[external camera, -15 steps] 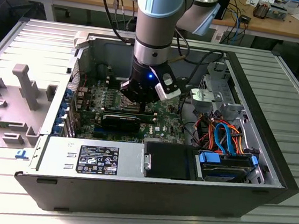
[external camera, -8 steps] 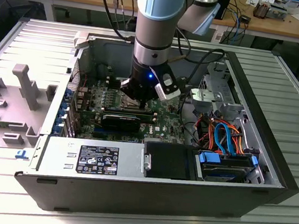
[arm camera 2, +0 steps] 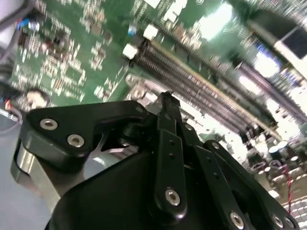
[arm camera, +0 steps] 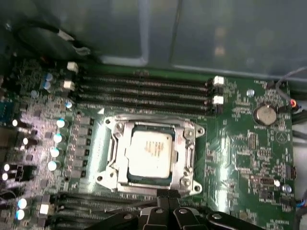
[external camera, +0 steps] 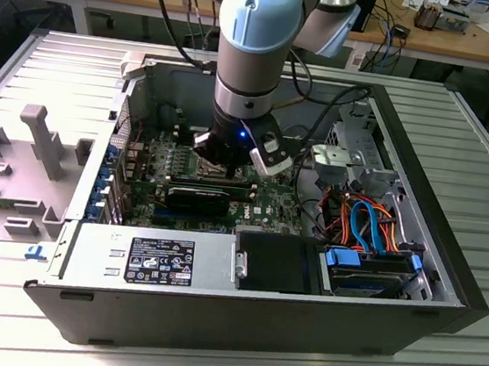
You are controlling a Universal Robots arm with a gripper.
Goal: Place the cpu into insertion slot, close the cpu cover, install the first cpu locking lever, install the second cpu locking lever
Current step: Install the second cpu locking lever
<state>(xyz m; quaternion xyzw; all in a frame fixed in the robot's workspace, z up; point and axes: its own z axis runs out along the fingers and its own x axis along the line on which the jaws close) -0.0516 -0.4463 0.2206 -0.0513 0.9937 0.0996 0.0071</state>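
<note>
First wrist view: cpu (arm camera: 151, 151) sits in the insertion slot (arm camera: 113, 152) (cover (arm camera: 184, 143) down); gripper (arm camera: 168, 195), fingers pressed together, hovers beside it.

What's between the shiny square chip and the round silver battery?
In the first wrist view, the cover's metal edge, then bare green board with tiny parts, lies between the cpu and the battery.

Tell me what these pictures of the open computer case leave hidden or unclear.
- Square silvery-grey cpu and silvery metal cover frame: hidden in the exterior view by the black gripper and arm.
- Locking levers: in the first wrist view, too blurred to tell whether they are latched.
- Gripper fingertips: whether they touch the socket's rim cannot be told.
- Socket: largely blocked in the second wrist view by the gripper's black body.
</note>
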